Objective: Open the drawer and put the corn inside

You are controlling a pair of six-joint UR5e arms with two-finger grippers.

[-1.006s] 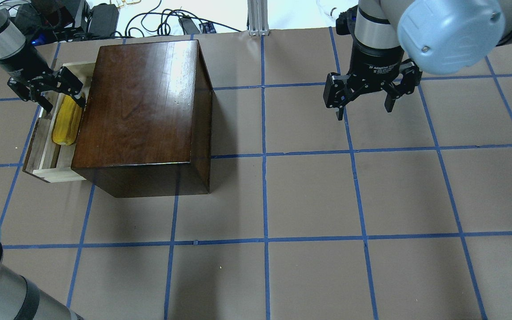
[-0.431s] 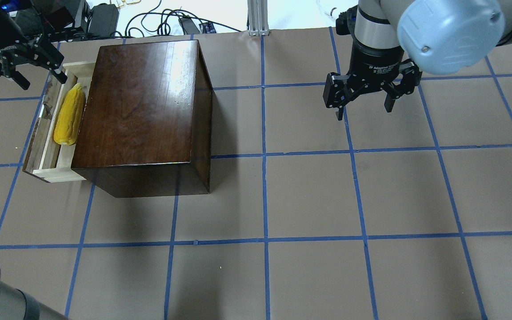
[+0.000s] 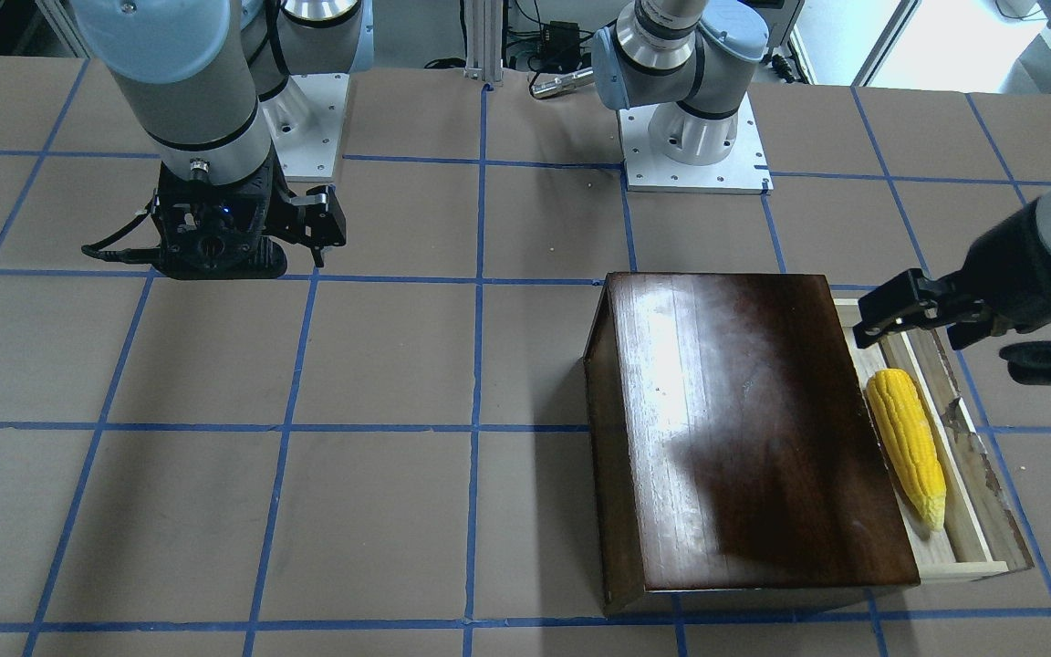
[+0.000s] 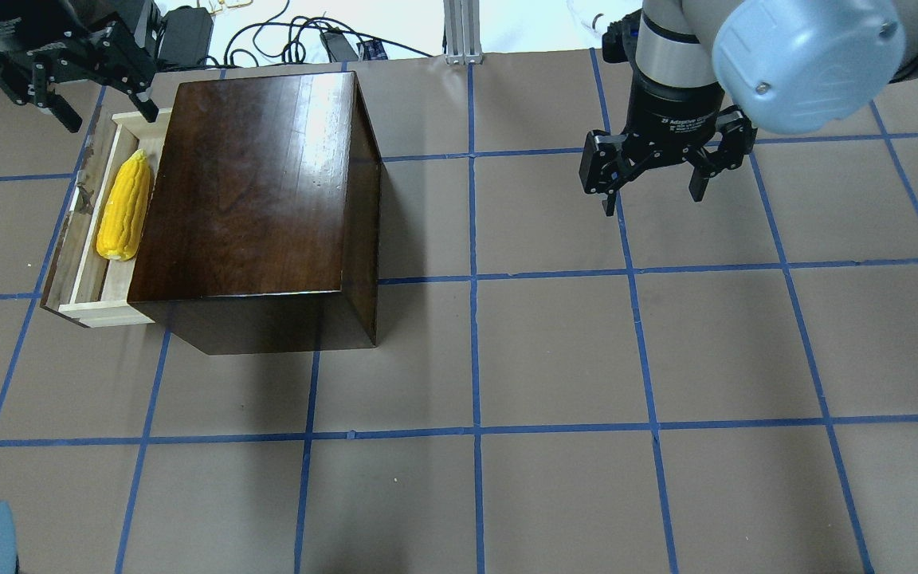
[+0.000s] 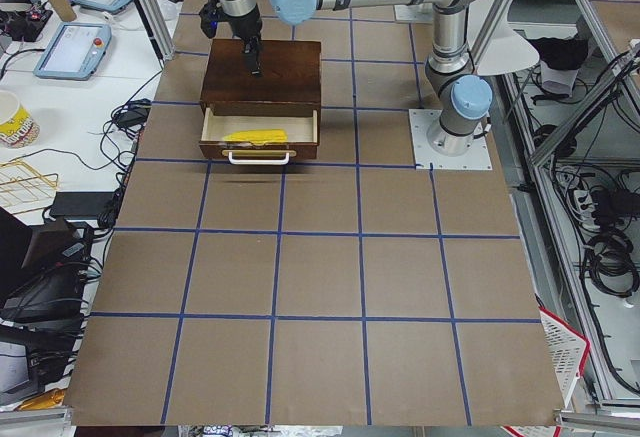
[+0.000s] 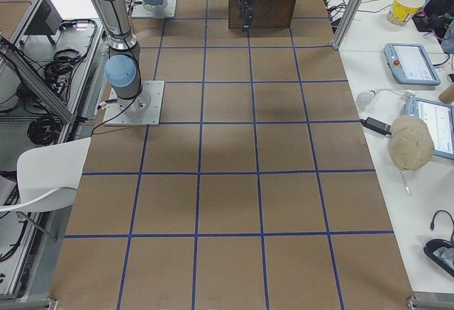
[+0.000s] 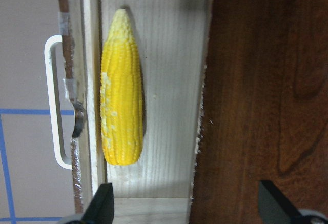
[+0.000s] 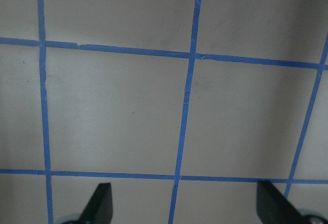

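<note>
The drawer [image 4: 83, 281] stands pulled out from the left side of the glossy dark-brown wooden box [image 4: 260, 183], which sits on the counter [image 4: 555, 359]. It is a shallow tray of pale bare wood. Its worn dark front panel carries a white handle [image 7: 54, 101].

The corn [image 4: 123, 207] lies inside the tray, lengthwise. It is a bright yellow cob with neat rows of kernels, its blunt end toward the robot and its tapered tip pointing away. In the left wrist view it lies close along the front panel's inner side, with bare wood between it and the box.

The left claw [image 4: 108, 119] hangs above the open drawer with its fingers [image 4: 68, 119] spread wide, gripping and touching nothing. Its wrist camera looks straight down on the corn, so the claw points downward.

Well apart, on the other half of the counter, the right claw [image 4: 653, 201] also stands wide open and empty. It points straight down over bare counter and blue tape lines [image 8: 184, 106], and its forearm rises upright above it.
</note>
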